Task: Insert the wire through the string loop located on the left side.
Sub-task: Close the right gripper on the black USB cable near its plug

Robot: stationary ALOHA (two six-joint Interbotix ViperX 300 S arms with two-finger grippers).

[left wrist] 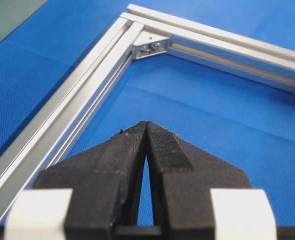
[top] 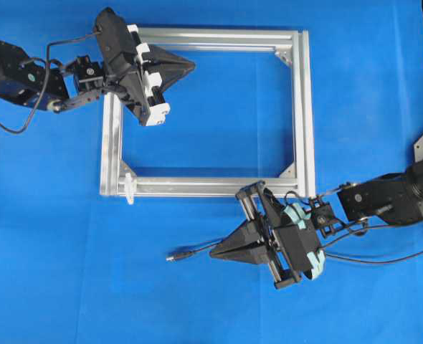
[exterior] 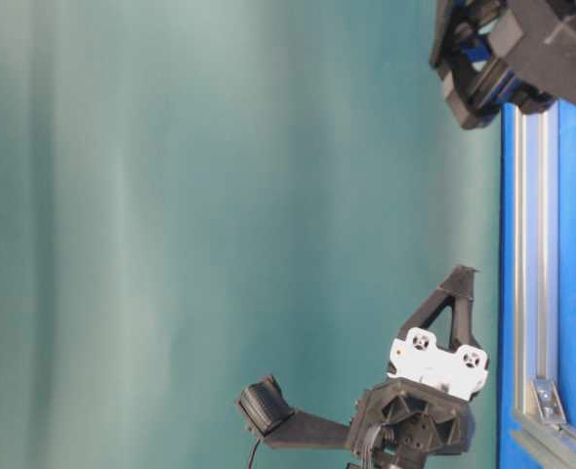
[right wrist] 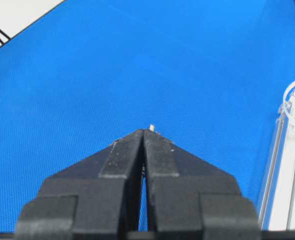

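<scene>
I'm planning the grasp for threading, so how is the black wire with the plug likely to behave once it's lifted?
The wire is thin and lies in a loose curve on the blue mat, so it will probably flop and sag rather than hold a line. Its small cylindrical plug end looks rigid, likely the better place to grip, though it may roll if nudged sideways. It seems light.

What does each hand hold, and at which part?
Right hand holds nothing; left hand is shut on nothing.
</scene>
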